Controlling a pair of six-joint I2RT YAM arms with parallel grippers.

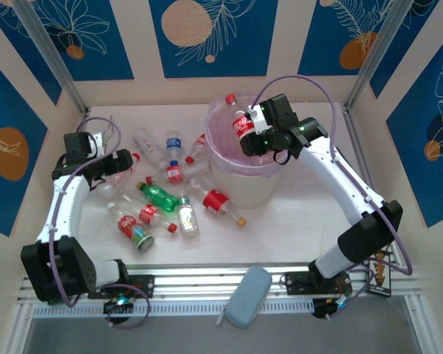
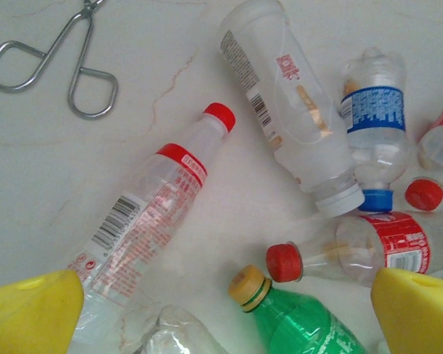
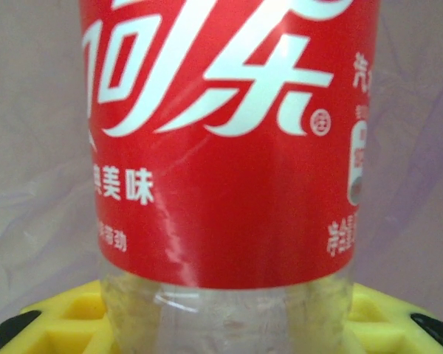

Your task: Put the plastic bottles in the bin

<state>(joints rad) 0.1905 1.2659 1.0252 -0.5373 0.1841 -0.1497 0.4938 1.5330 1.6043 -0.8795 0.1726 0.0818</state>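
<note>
While my right fingers [image 3: 52, 321] squeeze a red-label bottle [image 3: 221, 147] just over the pink bin [image 1: 240, 184], my left fingers [image 2: 29, 313] are spread wide and hold nothing. Under them, more bottles lie on the surface [image 2: 52, 169]: a red-cap bottle [image 2: 155, 206], a green bottle [image 2: 303, 324] and a blue-label bottle [image 2: 373, 125]. Metal forceps [image 2: 81, 44] lie nearby.
</note>
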